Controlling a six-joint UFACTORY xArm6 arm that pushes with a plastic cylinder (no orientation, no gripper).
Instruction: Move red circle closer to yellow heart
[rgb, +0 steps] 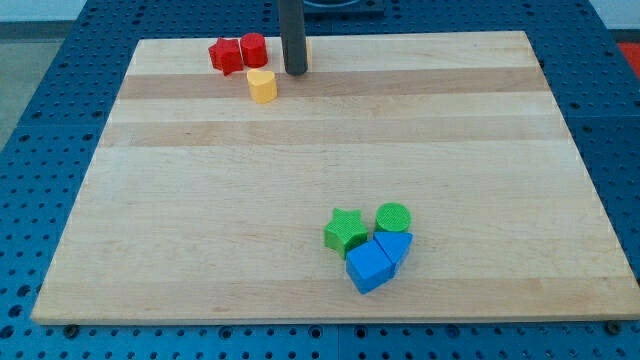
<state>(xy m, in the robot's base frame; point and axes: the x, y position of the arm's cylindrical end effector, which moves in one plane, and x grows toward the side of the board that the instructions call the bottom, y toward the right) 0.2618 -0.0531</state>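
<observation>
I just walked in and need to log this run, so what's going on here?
A robot arm with a straight dark rod is pushing small blocks around a wooden board. My tip sits near the view's top, just right of the red circle and up and to the right of the yellow heart. The red circle lies close above the heart, next to a red star. A green star, green circle and two blue blocks cluster near the view's bottom.

Dark rod upright, entering from the view's top, my tip (295, 72) resting on the surface
</observation>
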